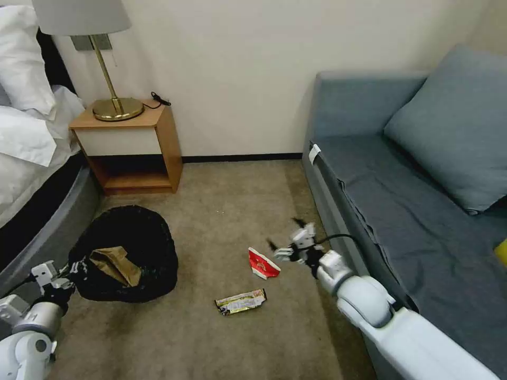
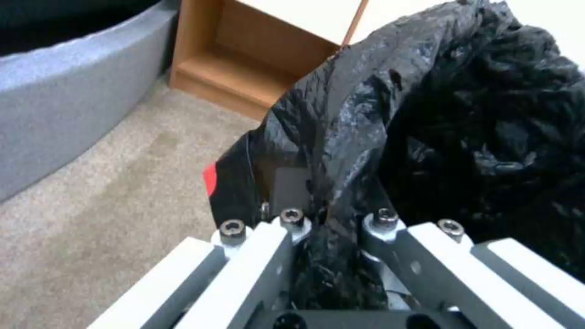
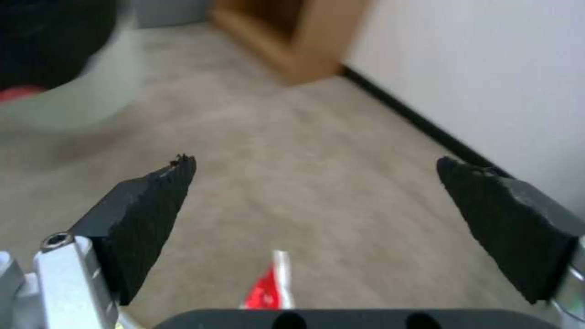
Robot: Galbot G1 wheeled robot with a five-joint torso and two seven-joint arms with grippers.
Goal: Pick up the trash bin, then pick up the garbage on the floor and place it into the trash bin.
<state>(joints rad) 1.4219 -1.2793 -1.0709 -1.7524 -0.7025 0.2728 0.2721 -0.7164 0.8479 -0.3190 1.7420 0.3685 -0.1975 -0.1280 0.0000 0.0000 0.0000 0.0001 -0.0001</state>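
While the left pincer (image 2: 329, 228) grips the trash bin (image 1: 127, 253) rim, steadying it, the right pincer (image 1: 285, 240), spread wide, hovers above the red-white carton (image 1: 262, 264).

The trash bin (image 1: 127, 253) is held up off the floor (image 1: 222, 211) before the nightstand (image 1: 129, 148). The carton (image 1: 262, 263) lies right of the trash bin. The wrapper (image 1: 241, 302) lies just before the carton.

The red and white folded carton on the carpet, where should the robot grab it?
Probably by the raised folded edge of the red and white folded carton, pinched across its thin width from above. It lies nearly flat on the carpet, and the open right gripper hovers just beside it.
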